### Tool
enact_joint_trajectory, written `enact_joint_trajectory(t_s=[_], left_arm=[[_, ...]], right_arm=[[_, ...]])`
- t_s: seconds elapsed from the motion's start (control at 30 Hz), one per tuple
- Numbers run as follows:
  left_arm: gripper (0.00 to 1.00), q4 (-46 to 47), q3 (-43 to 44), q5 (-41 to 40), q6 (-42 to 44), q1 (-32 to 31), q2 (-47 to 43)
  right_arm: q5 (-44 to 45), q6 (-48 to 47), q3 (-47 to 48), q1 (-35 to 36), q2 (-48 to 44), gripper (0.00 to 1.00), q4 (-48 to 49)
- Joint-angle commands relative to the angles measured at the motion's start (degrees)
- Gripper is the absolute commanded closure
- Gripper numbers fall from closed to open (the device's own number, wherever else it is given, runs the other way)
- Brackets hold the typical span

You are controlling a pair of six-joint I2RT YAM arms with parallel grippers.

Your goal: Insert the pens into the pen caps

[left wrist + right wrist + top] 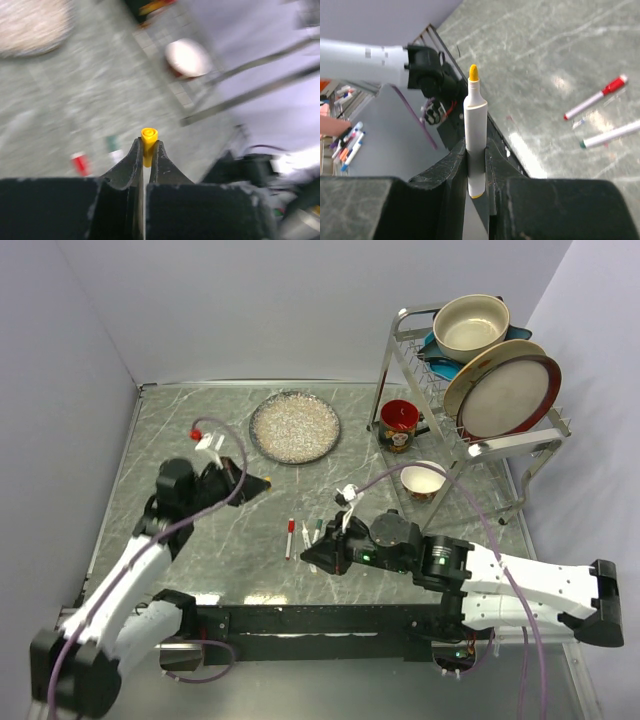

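Table (200, 530) – red pen (597, 97) and green pen (612, 135) lie on it side by side, just apart, near the right gripper (476, 150). That gripper clamps the yellow pen (475, 115) by its lower barrel, tip up, upper half clear above the fingers. Left gripper (146, 150) is pinched narrow on the yellow cap (149, 136) — open end poking past the fingertips.

A speckled round plate (294, 426) is lying flat near the far edge of the grey marbled tabletop (230, 540), about midway along it. A wire dish rack (512, 444) is standing at the far right corner, carrying a cream bowl (470, 325) on top (with something blue under it) and a large brown-rimmed plate (505, 390) leaning on edge. A small white bowl (423, 480) is sitting low at its near left side, and a red mug (401, 424) is standing just beside the rack's left side.
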Motion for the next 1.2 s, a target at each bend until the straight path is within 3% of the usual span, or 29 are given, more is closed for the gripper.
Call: enact_joint_trajectory(t_s=[0.0,0.17,0.33,0.47,1.17], left_arm=[[0.99,22.14,-6.79,0.59,-16.84,-3.60,-12.61],[0.99,29.88,-13.56,-1.18,-24.57,-4.92,-24.84],[0.99,29.19,-15.94,-1.18,-26.69,-5.01,-30.38],[0.99,23.22,-14.72,-1.53,-24.42,-5.01,-31.61],[0.99,18.21,-14.10,-1.61,-22.92,-5.01,-36.80]], right_arm=[[2.54,-1.76,2.94,0.22,4.38,1.00,6.95],[-1.13,-2.55,6.55,-0.05,10.89,1.00,9.85],[-3.96,-1.23,6.90,-0.31,13.18,1.00,14.43],[-4.83,-1.58,9.01,-0.23,14.59,1.00,14.34],[-7.82,-1.23,13.14,-0.49,18.37,1.00,13.99]])
